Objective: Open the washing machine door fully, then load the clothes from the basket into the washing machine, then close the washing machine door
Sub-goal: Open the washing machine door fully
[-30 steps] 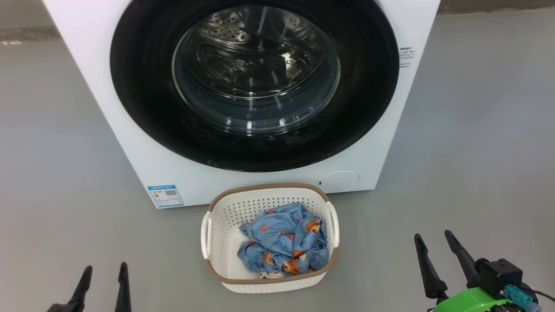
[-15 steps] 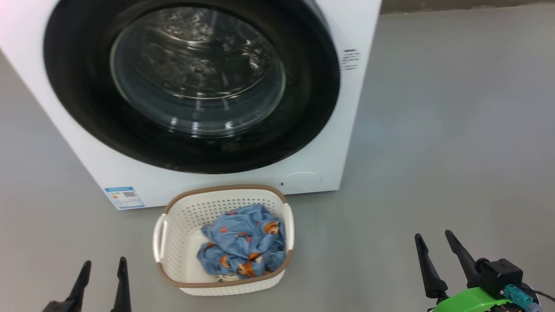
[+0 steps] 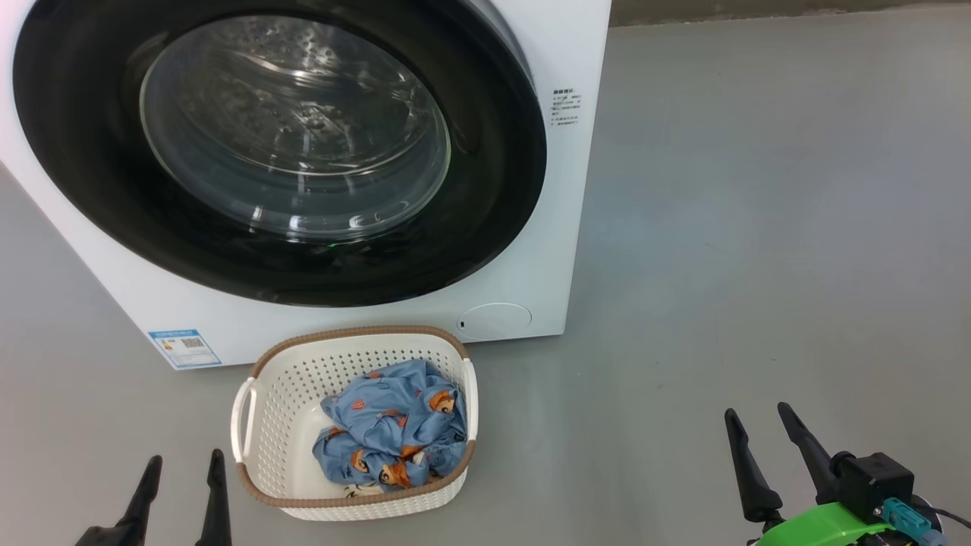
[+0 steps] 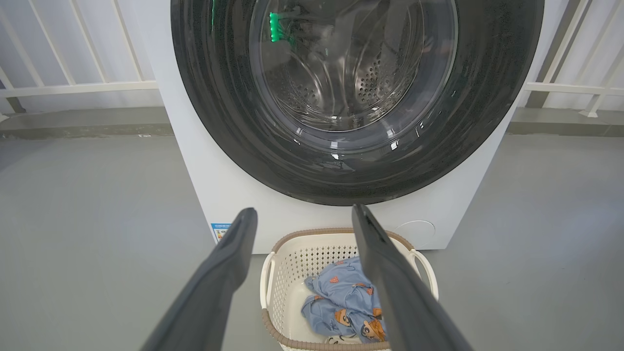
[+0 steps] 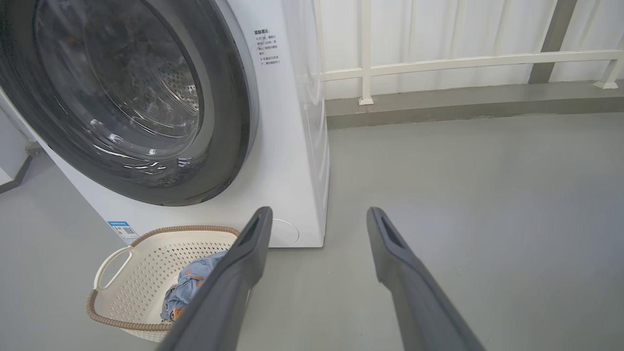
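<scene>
The white washing machine point(image 3: 542, 250) stands ahead on the left, its round glossy black door point(image 3: 485, 197) lying flush against the front, glass bowl point(image 3: 296, 129) at its centre. On the floor just before the machine sits the cream basket point(image 3: 269, 425) with the light blue printed clothes point(image 3: 391, 436) bundled in its right half. My left gripper point(image 3: 186, 469) hangs open at the lower left, beside the basket and empty. Open and empty too, my right gripper point(image 3: 758, 421) sits low at the right, well away from the basket. The door point(image 4: 234, 122) and basket point(image 4: 287, 273) face the left wrist.
Bare grey floor point(image 3: 758, 227) spreads to the right of the machine. A blue energy sticker point(image 3: 184, 347) and a round lower cover point(image 3: 494, 321) mark the machine's front. A white railing point(image 5: 463, 63) on a low kerb runs behind the machine.
The head camera has swung to the right, so machine and basket sit further left in the picture. Both grippers keep their places and stay open.
</scene>
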Controlling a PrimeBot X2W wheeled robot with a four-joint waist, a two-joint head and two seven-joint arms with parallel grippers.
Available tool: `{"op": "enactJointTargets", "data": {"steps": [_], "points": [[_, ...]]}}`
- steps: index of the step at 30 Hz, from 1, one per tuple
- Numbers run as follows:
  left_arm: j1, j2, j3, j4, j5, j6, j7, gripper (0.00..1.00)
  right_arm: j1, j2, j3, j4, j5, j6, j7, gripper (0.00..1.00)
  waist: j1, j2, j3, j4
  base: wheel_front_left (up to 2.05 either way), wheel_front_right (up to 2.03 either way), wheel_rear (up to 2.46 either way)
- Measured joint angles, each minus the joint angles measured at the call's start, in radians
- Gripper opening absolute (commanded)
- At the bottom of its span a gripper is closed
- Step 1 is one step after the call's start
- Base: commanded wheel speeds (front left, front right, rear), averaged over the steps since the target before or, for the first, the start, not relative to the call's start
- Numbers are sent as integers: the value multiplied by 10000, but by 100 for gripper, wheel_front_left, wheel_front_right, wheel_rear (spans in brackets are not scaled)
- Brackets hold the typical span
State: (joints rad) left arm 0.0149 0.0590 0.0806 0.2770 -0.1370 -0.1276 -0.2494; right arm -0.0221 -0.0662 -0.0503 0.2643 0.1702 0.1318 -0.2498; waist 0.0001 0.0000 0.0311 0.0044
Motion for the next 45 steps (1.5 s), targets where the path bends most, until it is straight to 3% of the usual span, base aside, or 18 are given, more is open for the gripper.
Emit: {"op": "enactJointTargets", "data": {"steps": [5, 6, 7, 8, 20, 25, 31, 40, 45], "points": [[0, 6, 0, 0, -2, 0, 0, 100, 0, 25, 4, -2, 2, 0, 2, 100, 0, 0, 8, -1, 0, 0, 0], [-1, 6, 0, 0, -2, 0, 0, 100, 0, 25, 10, -2, 19, 0, 0, 70, 0, 1, 11, 3, 0, 0, 0], [-1, 6, 0, 0, -2, 0, 0, 100, -1, 25, 17, 0, 61, 0, 2, 31, -1, 0, 13, 6, 0, 0, 0], [-1, 6, 0, 0, -2, 0, 0, 100, -1, 23, 38, 10, 107, 0, 0, 0, 0, 0, 15, 9, 0, 0, 0], [-1, 6, 0, 4, -75, 0, 0, 100, -3, 25, 77, 44, 247, 0, 0, 0, 0, 1, 20, 38, 0, 0, 0], [-1, 6, -2, 4, -151, 0, 0, 100, -6, 75, 17, 82, 1590, 0, 0, 0, 0, 0, 18, 45, 0, 0, 0], [-1, 6, -4, 6, -169, 0, 0, 100, -20, 188, -134, 364, 4040, 0, 0, 0, 0, 0, 38, 68, 0, 0, 0], [-1, 10, -63, 4, -301, 0, 0, 100, -402, 205, -295, 1239, 9476, 0, -2, 0, 0, 0, 158, 177, 0, 0, 0], [-4, 13, -180, 4, -360, 0, 0, 100, -586, -209, -219, 1298, 12234, 0, 155, 0, 0, 0, 265, 307, 0, 0, 0]]}}
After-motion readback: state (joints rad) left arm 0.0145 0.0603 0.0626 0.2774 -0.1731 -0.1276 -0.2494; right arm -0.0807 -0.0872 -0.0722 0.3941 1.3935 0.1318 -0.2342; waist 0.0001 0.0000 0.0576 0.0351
